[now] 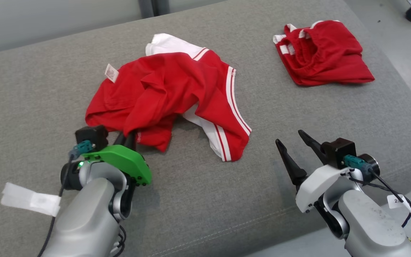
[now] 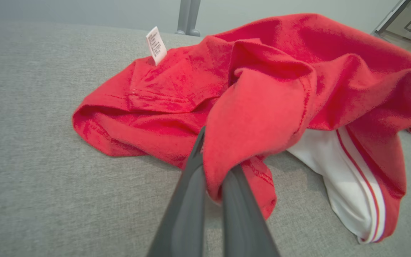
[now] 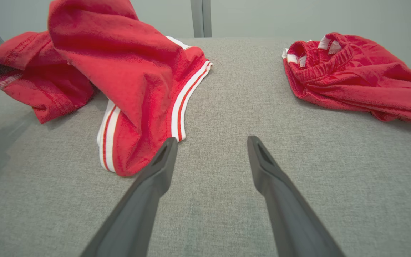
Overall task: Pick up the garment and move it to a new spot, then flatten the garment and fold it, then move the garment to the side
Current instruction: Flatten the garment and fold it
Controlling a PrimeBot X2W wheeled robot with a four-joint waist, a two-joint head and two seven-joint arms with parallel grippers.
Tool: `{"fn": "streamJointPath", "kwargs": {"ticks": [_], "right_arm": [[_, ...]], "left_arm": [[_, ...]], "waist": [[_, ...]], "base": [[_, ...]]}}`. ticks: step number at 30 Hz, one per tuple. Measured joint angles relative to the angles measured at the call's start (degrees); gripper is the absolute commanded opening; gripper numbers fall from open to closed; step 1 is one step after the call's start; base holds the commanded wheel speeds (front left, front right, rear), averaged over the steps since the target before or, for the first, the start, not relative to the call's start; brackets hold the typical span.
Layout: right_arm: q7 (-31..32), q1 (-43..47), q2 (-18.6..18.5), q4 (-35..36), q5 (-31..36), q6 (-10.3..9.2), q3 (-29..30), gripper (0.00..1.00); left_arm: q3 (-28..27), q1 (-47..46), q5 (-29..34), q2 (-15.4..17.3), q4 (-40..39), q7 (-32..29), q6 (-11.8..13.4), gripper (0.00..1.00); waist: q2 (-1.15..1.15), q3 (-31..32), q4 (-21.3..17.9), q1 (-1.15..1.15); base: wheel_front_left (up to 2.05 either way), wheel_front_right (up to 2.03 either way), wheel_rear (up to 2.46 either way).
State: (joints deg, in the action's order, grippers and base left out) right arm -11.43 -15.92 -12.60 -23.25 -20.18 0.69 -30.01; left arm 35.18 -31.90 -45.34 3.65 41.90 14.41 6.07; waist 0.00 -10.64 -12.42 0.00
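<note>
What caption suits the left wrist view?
Left gripper shut on a fold of the crumpled red garment on the grey cushion.

Grey cushion (image 1: 205,207) bears a crumpled red-and-white garment (image 1: 162,89); another red garment (image 1: 326,57) lies apart.

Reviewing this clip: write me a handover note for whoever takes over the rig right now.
Left hand: shut on the near edge of the crumpled red-and-white garment, which lies on the grey cushion, only the gripped edge raised.
Right hand: open, empty, to the right of the striped end, apart from the cloth.
A second red garment lies at the far right.
Done: the grasp only.
Left: lift and move, flatten, fold, set aside.
</note>
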Motion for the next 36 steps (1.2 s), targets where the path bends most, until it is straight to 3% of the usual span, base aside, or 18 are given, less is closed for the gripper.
{"fn": "streamJointPath", "kwargs": {"ticks": [7, 12, 23, 29, 31, 34, 36], "right_arm": [[0.7, 0.0, 1.6, -3.9, -4.4, 1.45, 2.0, 1.0], [1.9, 0.0, 2.8, -6.5, -7.2, 2.33, 3.3, 1.0], [3.9, -3.9, 3.7, -9.9, -8.6, 5.3, 1.4, 1.0], [3.9, -3.9, 5.8, -10.7, -11.9, 5.87, 1.1, 1.0], [4.4, -3.8, 6.7, -11.6, -13.9, 5.88, 1.5, 0.86], [5.3, -3.4, 7.6, -12.7, -18.5, 6.23, 2.9, 0.86], [6.6, -3.4, 7.8, -13.3, -20.5, 6.37, 3.0, 0.77]], "left_arm": [[-8.2, 4.0, 0.4, 2.8, -5.4, 0.0, 0.6, 0.0], [-11.0, 8.7, 1.8, 3.7, -7.1, 0.0, 0.8, 0.0], [-15.0, 11.5, 5.2, 3.8, -11.0, 0.0, 0.8, 0.0], [-17.5, 12.8, 7.1, 3.0, -12.7, 0.0, 0.8, 0.0], [-17.9, 13.3, 7.5, 2.8, -13.0, 0.0, 0.8, 0.0], [-18.4, 14.0, 8.2, 2.5, -13.6, 0.0, 0.8, 0.0], [-18.6, 14.3, 8.7, 2.4, -14.0, 0.0, 0.8, 0.0]], "waist": [[0.0, 1.3, 5.5, 0.0], [0.0, 1.6, 9.1, 0.0], [0.0, 0.3, 14.7, 0.0], [-0.01, -0.7, 15.9, 0.0], [0.0, -0.8, 15.9, 0.0], [0.0, -0.9, 15.7, 0.0], [0.0, -0.9, 15.7, 0.0]], "base": [[0.0, 0.0, 0.0], [0.0, 0.0, 0.0], [0.0, 0.0, 0.0], [0.0, 0.0, 0.0], [0.0, 0.0, 0.0], [0.0, 0.0, 0.0], [0.0, 0.0, 0.0]]}}
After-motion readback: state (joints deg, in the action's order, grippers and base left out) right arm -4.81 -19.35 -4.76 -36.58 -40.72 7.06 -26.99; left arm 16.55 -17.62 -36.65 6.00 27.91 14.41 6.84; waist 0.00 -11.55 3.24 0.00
